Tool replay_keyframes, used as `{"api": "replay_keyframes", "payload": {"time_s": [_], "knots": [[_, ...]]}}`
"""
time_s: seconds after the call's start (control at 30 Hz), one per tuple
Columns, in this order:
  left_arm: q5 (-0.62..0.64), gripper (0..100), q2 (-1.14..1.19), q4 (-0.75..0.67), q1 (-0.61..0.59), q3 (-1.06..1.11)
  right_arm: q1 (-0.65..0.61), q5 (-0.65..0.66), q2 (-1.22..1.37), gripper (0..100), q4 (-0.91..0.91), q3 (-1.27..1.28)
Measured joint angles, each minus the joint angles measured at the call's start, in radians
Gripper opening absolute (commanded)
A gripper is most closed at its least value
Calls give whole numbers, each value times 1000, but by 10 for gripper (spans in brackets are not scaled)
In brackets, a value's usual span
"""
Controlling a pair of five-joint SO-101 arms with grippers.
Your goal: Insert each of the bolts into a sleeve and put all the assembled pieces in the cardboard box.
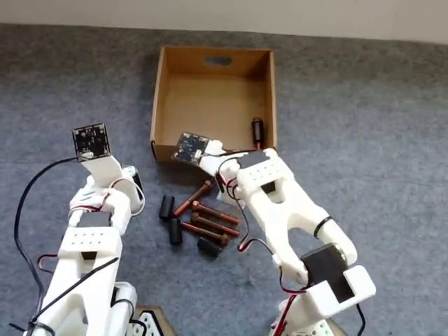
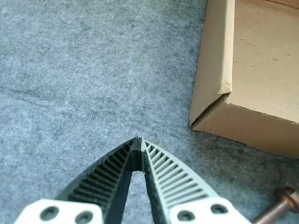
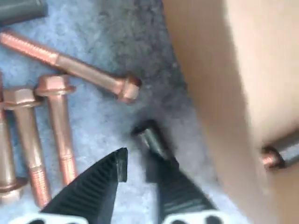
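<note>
Several copper bolts (image 1: 210, 213) lie on the grey carpet in front of the cardboard box (image 1: 159, 91), with three black sleeves (image 1: 166, 207) beside them. One assembled piece (image 1: 257, 129) rests inside the box by its right wall, also seen as a bolt in a sleeve (image 3: 280, 156). My right gripper (image 3: 138, 154) is open over the carpet between a bolt (image 3: 70, 67) and the box wall (image 3: 210, 70), with nothing between its fingers. My left gripper (image 2: 138, 140) is shut and empty, pointing at bare carpet near the box's front left corner (image 2: 219, 98).
A bolt head (image 2: 285, 198) lies near the left gripper. More bolts (image 3: 58, 121) lie side by side next to the right gripper, and a sleeve (image 3: 21, 9) lies beyond them. The two arms' bases stand at the near edge; open carpet lies to the left and right.
</note>
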Motion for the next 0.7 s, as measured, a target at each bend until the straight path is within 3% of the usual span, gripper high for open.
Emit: {"api": "replay_keyframes", "payload": {"time_s": [0.33,0.53,0.7], "knots": [[0,8,0,0,0,0,-5,2,-54,34,152,5],[0,8,0,0,0,0,-6,-84,-141,272,150,3],[2,8,0,0,0,0,-6,-91,-143,248,100,3]]}}
